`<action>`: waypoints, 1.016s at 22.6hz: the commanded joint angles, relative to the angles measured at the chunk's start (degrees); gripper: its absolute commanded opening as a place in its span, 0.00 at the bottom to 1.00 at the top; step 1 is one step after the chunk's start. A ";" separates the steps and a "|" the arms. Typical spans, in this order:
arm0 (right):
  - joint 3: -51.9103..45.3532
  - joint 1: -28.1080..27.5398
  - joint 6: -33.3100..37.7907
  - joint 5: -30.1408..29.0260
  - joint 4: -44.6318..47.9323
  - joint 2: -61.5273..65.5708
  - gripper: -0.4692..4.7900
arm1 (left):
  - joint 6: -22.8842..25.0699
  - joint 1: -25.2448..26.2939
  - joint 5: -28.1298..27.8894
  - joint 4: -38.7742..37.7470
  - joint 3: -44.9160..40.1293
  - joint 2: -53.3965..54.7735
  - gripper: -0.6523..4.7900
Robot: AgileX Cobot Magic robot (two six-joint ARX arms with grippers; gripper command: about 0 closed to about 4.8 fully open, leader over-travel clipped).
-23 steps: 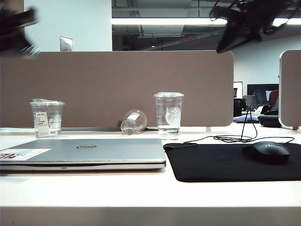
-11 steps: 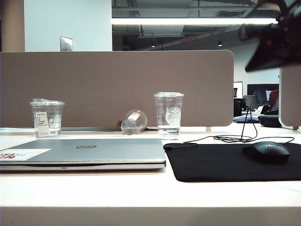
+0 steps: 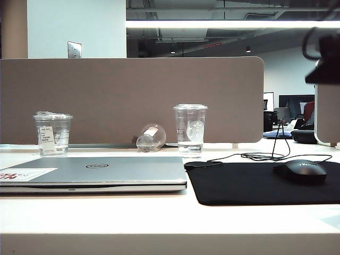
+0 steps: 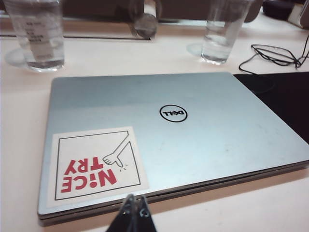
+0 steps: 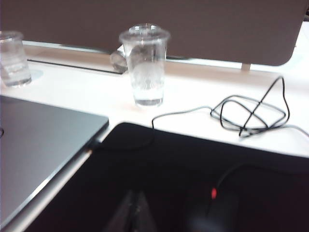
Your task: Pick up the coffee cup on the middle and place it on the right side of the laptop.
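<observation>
The coffee cup (image 3: 151, 137) lies on its side at the back middle of the desk, against the partition, between two upright cups. It also shows in the left wrist view (image 4: 145, 17) and, half hidden behind the tall cup, in the right wrist view (image 5: 117, 60). The silver Dell laptop (image 3: 106, 172) lies closed at front left, with a red-and-white sticker (image 4: 94, 163) on its lid. My left gripper (image 4: 134, 200) is shut and empty over the laptop's near edge. My right gripper (image 5: 136, 198) is shut and empty above the black mouse pad. Only the right arm's dark body (image 3: 325, 56) shows in the exterior view.
A tall clear cup with a round logo (image 3: 190, 129) stands right of the coffee cup. A wider cup with a printed sticker (image 3: 53, 133) stands at back left. A black mouse pad (image 3: 255, 183) with a mouse (image 3: 300, 171) and a looped cable (image 3: 265, 155) lies right of the laptop. A brown partition (image 3: 133, 98) closes the back.
The left arm has left the top left of the exterior view. The right arm has swung from top centre-right out to the right edge and lower. The cups and laptop have not moved.
</observation>
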 commanded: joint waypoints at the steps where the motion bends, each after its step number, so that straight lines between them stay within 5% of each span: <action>1: -2.47 -0.04 0.72 0.24 4.76 -2.01 0.08 | 0.00 0.15 -0.13 -0.04 0.26 0.00 0.11; 23: -3.06 0.02 1.70 -0.11 2.64 -2.43 0.08 | 0.00 0.15 -0.15 -0.09 0.26 0.00 0.11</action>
